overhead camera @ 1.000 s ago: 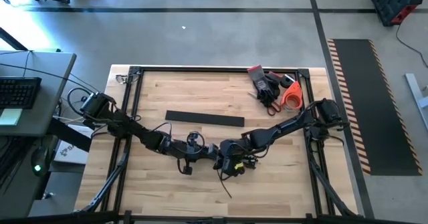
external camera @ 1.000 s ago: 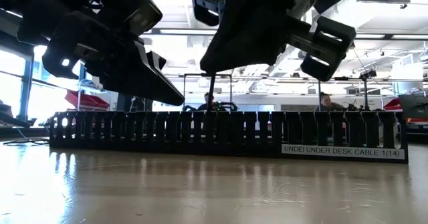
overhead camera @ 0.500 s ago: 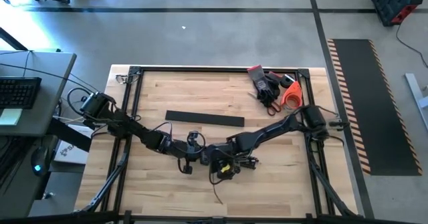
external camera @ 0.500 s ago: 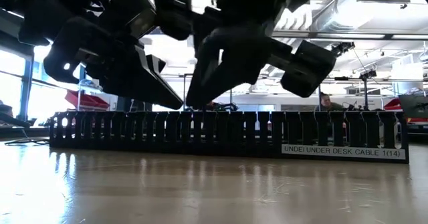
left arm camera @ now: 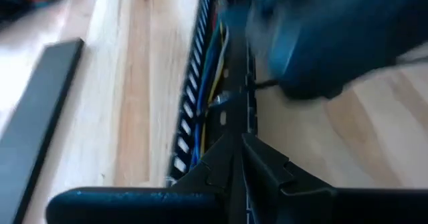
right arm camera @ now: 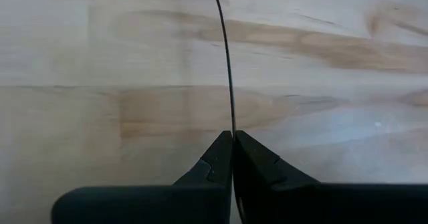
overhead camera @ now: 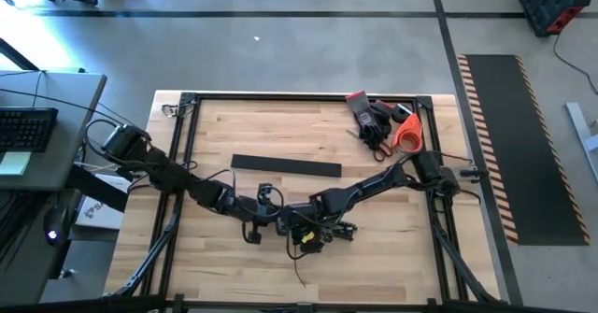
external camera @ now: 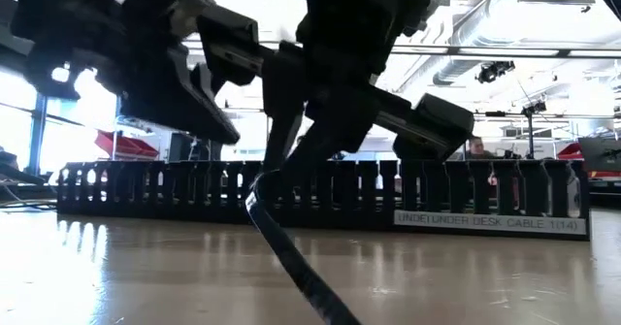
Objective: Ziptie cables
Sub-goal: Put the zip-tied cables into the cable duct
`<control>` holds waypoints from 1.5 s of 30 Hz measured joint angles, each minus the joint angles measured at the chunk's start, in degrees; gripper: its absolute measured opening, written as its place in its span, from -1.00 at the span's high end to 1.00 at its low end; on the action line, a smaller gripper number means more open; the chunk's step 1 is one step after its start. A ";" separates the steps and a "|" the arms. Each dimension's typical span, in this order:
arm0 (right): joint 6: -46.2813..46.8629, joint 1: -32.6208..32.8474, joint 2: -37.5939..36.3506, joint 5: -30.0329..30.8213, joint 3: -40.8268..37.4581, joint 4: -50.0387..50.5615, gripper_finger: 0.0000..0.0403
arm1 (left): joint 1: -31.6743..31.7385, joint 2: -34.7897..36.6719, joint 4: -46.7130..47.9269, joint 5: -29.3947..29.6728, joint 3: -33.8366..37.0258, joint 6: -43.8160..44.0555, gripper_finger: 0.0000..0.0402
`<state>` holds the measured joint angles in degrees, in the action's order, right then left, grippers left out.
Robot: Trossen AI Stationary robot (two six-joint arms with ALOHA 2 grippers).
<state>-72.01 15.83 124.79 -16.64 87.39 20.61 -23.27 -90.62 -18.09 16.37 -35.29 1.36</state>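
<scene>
At worktop (overhead camera: 392,243) centre: 2 tools meeting, right tool (right arm camera: 233,138) pinched shut on 1 thin black strand (right arm camera: 226,57), probably the ziptie; left tool (left arm camera: 237,144) closed beside cables (left arm camera: 215,67) lying in slotted rail (left arm camera: 194,83); risk: strand slips if tugged sideways.

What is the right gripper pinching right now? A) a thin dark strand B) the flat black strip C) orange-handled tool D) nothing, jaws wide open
A: in the right wrist view the right gripper has its fingers closed on a thin dark strand that runs away over the bare wooden table.
</scene>
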 joint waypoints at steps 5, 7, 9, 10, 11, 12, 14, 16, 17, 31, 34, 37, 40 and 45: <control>1.26 -0.11 0.44 -0.49 0.04 -0.04 1.00 | -0.04 2.52 1.97 0.14 0.00 0.12 0.93; 2.55 -0.22 0.42 -0.51 0.02 -0.18 1.00 | -0.04 2.50 1.73 -1.22 0.00 0.52 0.93; 2.56 -0.26 0.42 -0.55 0.00 -0.15 1.00 | 0.01 1.95 1.49 -2.60 -0.01 0.53 0.93; 2.50 -0.26 0.42 -0.61 0.00 -0.27 1.00 | -0.01 1.53 1.65 -2.68 -0.02 0.54 0.93; 2.15 -0.24 0.42 -0.79 -0.02 -0.30 1.00 | -0.01 1.12 1.84 -2.78 -0.01 0.70 0.93; 1.73 -0.24 0.42 -1.01 -0.02 -0.32 1.00 | -0.01 0.75 1.83 -2.79 0.00 0.92 0.93; 1.52 -0.36 0.42 -1.80 -0.03 -0.58 1.00 | -0.01 -0.16 1.30 -2.57 -0.02 0.97 0.93; 2.44 -0.60 0.42 -3.59 -0.11 -1.16 1.00 | 0.01 -1.29 0.24 -2.29 -0.02 0.90 0.93; 3.35 -0.80 0.44 -4.35 -0.13 -1.38 1.00 | 0.01 -1.98 -1.29 -2.25 -0.02 0.51 0.93; 9.20 -0.40 0.44 -5.62 -0.15 1.49 1.00 | 1.41 -12.30 -19.84 0.47 -0.07 -6.58 0.93; 11.97 -0.17 0.44 -5.92 -0.15 -0.68 1.00 | 1.25 -11.45 -17.27 1.23 -0.21 -6.97 0.93; 13.83 -0.15 0.49 -6.58 -0.15 -2.59 1.00 | 0.81 -8.90 -10.37 4.62 -0.24 -6.07 0.93; 14.29 -0.39 0.90 -6.47 -0.15 -4.27 1.00 | -0.29 -4.93 -1.94 8.32 -0.20 -4.93 0.93; 15.68 -1.83 2.17 -6.57 -0.15 -7.72 1.00 | -2.00 2.89 9.70 9.15 0.01 -2.61 0.93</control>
<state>-56.33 14.00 126.96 -23.21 87.24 12.89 -25.27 -87.73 -8.39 25.52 -35.27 -1.25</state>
